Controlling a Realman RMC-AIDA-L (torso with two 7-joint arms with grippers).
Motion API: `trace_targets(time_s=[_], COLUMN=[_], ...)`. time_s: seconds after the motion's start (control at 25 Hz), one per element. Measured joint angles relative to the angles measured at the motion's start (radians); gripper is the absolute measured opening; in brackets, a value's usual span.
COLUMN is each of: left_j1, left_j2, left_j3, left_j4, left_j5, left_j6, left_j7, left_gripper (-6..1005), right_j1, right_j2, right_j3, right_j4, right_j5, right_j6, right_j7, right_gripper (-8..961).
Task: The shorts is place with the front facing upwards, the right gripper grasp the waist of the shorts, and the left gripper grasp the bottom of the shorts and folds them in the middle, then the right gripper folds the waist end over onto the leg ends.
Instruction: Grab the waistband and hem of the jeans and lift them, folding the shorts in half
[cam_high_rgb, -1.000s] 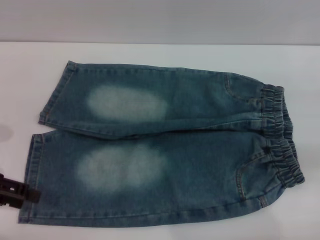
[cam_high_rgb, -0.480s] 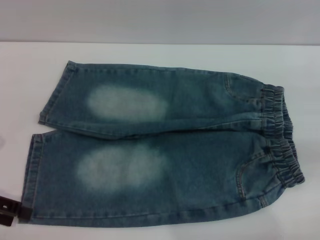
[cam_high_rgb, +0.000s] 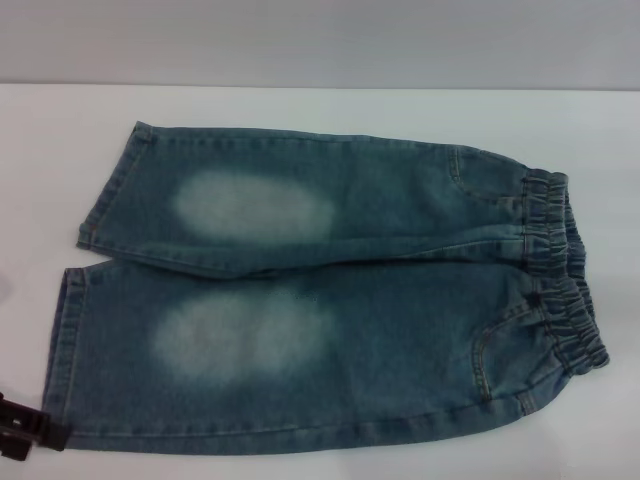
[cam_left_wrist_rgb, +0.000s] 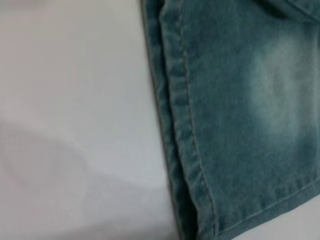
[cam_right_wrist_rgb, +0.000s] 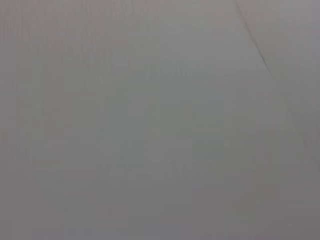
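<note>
The blue-green denim shorts (cam_high_rgb: 340, 300) lie flat with the front up on the white table (cam_high_rgb: 320, 108). The gathered elastic waist (cam_high_rgb: 560, 270) is on the right. The bottom of the shorts, the two leg ends, points left: the far hem (cam_high_rgb: 108, 188) and the near hem (cam_high_rgb: 62, 350). My left gripper (cam_high_rgb: 32, 432) shows only as a black tip at the near left corner of the near hem, touching or just beside the cloth. The left wrist view looks closely at that stitched hem (cam_left_wrist_rgb: 182, 125) and a pale faded patch (cam_left_wrist_rgb: 280, 85). My right gripper is out of view.
A grey wall (cam_high_rgb: 320, 40) runs behind the table's far edge. Bare tabletop (cam_left_wrist_rgb: 75, 100) lies to the left of the hems. The right wrist view holds only a plain grey surface (cam_right_wrist_rgb: 150, 125) crossed by a faint line.
The left gripper has slid toward the near edge along the near leg's hem, from its middle down to the hem's near corner. The shorts have not moved.
</note>
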Motion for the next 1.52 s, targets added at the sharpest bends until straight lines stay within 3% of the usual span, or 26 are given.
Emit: trace_targets(time_s=[0.76,1.52], left_j1=[-0.037,-0.075], left_j2=[-0.018,-0.032], left_j3=[-0.012,-0.035], left_j4=[-0.003,-0.032], left_j5=[0.009,0.015], left_j6=[-0.022,-0.003], left_j7=[0.012,0.060], left_gripper=[793,681], right_j1=[0.005,-0.003], right_j2=[-0.005,-0.003], right_j3=[-0.004,-0.006], right_j4=[0.002,0.000], right_j5=[0.000,0.004], right_j6=[0.023,0.026], right_j7=[0.000,0.008], right_gripper=[435,434])
